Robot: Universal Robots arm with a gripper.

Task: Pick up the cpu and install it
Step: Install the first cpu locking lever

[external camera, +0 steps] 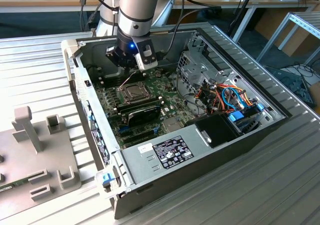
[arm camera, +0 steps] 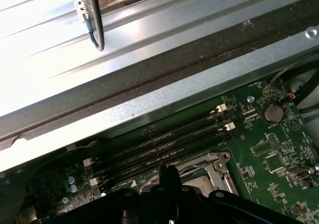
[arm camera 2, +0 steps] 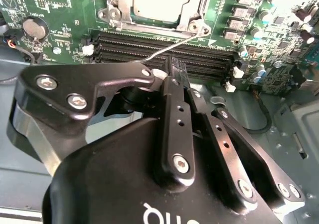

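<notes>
The cpu (external camera: 133, 91) lies flat in its socket on the green motherboard (external camera: 112, 102), its dull silver top (arm camera 2: 157, 2) framed by the metal socket frame (arm camera 2: 197, 22). The thin wire socket lever (arm camera 2: 174, 44) stands raised, slanting away from the frame. My gripper (external camera: 134, 61) hangs just behind the socket inside the open computer case. Its black fingers (arm camera 2: 172, 72) are shut together with nothing seen between them. Their tips sit close to the lever's free end; I cannot tell whether they touch it. In the first wrist view the fingertips (arm camera: 167, 176) point down beside the socket frame (arm camera: 209, 167).
Long black memory slots (arm camera 2: 164, 50) run between my gripper and the socket. The case wall (arm camera: 149, 102) rises close behind. A power supply (external camera: 165, 152) sits at the front, and drive cages with coloured cables (external camera: 227, 97) on the exterior view's right. Grey fixtures (external camera: 40, 150) stand outside the case.
</notes>
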